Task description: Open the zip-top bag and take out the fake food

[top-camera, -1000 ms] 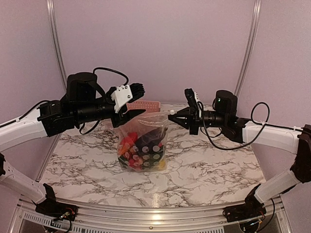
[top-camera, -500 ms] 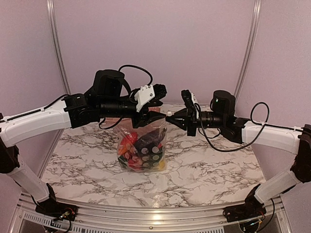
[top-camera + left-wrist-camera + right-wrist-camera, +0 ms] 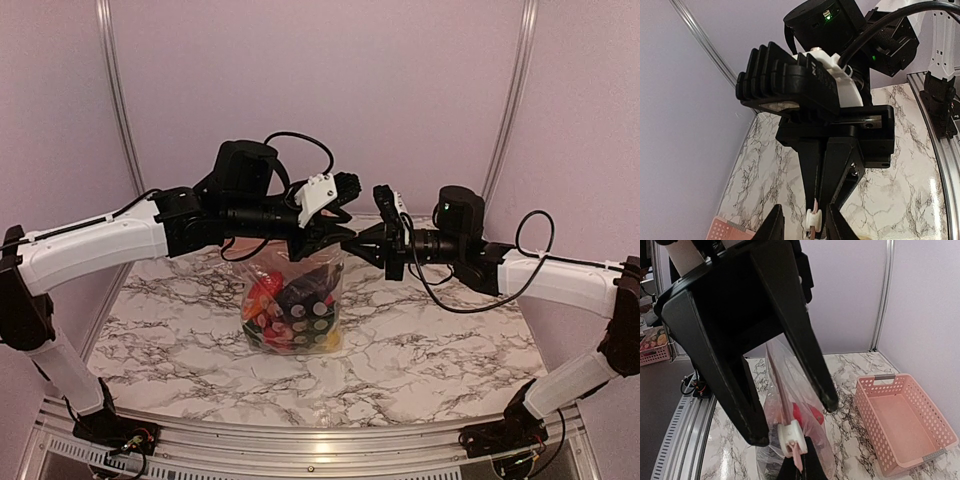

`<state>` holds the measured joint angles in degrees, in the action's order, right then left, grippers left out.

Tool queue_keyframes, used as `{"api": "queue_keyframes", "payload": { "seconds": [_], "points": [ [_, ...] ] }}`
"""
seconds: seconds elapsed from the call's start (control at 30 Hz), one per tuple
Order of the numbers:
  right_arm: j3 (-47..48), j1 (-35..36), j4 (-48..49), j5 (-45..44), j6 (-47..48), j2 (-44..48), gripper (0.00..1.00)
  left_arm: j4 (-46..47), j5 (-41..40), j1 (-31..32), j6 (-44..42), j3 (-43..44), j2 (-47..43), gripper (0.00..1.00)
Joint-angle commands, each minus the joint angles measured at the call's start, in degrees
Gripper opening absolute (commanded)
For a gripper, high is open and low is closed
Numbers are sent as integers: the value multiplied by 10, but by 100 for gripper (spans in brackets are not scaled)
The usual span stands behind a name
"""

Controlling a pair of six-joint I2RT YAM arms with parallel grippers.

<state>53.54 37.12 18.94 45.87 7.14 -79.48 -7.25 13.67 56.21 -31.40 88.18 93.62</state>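
Right tool (image 3: 351,238) tight on zip-top bag (image 3: 296,300)

In the top view, the mouth of the zip-top bag (image 3: 297,300) is hidden behind the left gripper (image 3: 342,238) and right gripper (image 3: 356,240) at centre frame. The fake food (image 3: 265,293) inside is too small to sort piece by piece. The left wrist view's bottom edge cuts off all but a corner of the pink basket (image 3: 726,231) at lower left.
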Motion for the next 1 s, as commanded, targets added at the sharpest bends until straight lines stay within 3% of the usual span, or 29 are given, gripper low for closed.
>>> {"api": "queue_keyframes", "payload": {
  "seconds": [0.0,0.5,0.97],
  "points": [
    [8,7,2,-3,5,15,0,-29,-1,2,-7,18,16,27],
    [0,7,-3,-23,11,27,0,-49,-7,-24,-9,21,3,1],
    [-55,-27,52,-42,-38,70,0,-21,-16,-82,13,-77,-76,2]
  ]
}}
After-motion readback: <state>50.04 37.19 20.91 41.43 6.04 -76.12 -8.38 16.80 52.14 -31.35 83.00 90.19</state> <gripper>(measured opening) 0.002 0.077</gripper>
